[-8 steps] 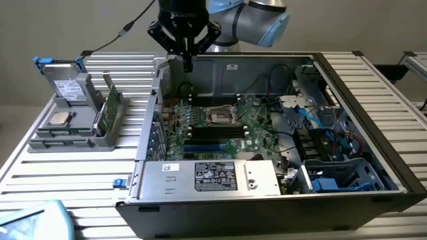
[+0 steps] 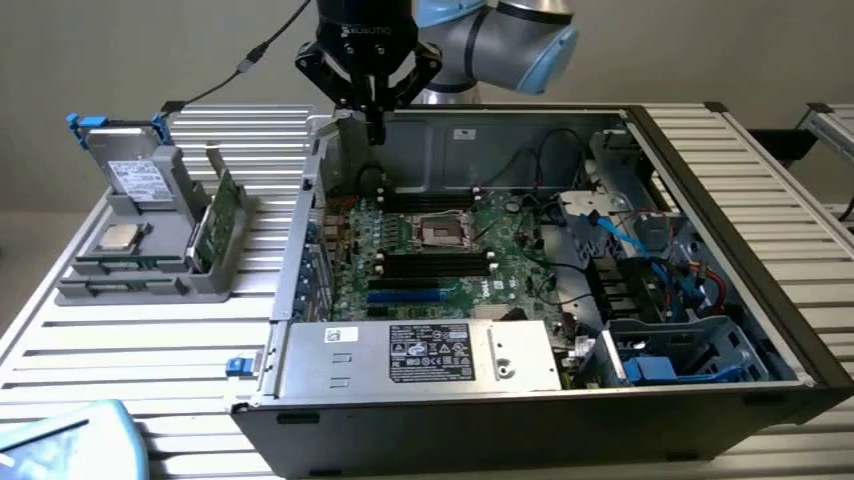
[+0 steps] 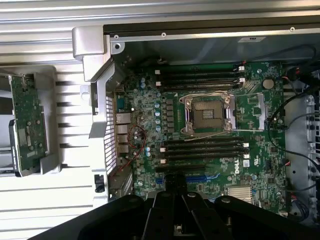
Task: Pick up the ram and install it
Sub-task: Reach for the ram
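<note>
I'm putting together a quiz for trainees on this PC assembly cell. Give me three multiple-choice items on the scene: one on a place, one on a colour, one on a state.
1. Where is the gripper?
A) above the open computer case
B) above the grey parts holder
C) resting on the table slats

2. What colour is the motherboard?
A) red
B) green
C) white

3. How do the gripper's fingers stand?
A) spread wide
B) clamped on the hard drive
C) shut

Answers: 1 A, it hangs over the motherboard. 2 B, the board is green in both views. 3 C, the fingers meet in the wrist view.
</note>
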You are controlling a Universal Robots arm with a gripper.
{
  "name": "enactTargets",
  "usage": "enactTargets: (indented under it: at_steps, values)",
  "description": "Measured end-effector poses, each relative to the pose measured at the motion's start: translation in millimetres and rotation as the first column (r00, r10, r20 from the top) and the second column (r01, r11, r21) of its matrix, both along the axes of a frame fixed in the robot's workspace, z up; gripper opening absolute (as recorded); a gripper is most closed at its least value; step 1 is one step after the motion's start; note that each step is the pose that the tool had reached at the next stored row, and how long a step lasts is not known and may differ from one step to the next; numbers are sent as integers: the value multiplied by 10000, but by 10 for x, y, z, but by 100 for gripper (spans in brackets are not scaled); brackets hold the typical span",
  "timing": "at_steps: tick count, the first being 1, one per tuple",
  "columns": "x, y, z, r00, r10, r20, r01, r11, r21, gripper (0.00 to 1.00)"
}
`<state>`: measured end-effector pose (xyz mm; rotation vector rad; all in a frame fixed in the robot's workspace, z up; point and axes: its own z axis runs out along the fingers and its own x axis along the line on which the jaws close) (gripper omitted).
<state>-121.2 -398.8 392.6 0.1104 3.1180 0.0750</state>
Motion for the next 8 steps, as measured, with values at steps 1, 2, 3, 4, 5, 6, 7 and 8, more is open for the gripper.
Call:
enactTargets:
  at_steps: [1,2,3,4,5,6,7,8]
  values:
    - [0,0,0,10000,0,0,0,10000,0,11]
    - [0,0,0,10000,0,0,0,10000,0,11]
    - [0,0,0,10000,0,0,0,10000,0,11]
    - [0,0,0,10000,0,0,0,10000,0,11]
    - [0,0,0,10000,0,0,0,10000,0,11]
    - [-3,0,0,10000,0,-11,0,10000,1,11]
    - [-16,0,1,10000,-1,-32,1,10000,2,11]
    - [-42,2,2,10000,0,-55,0,10000,7,11]
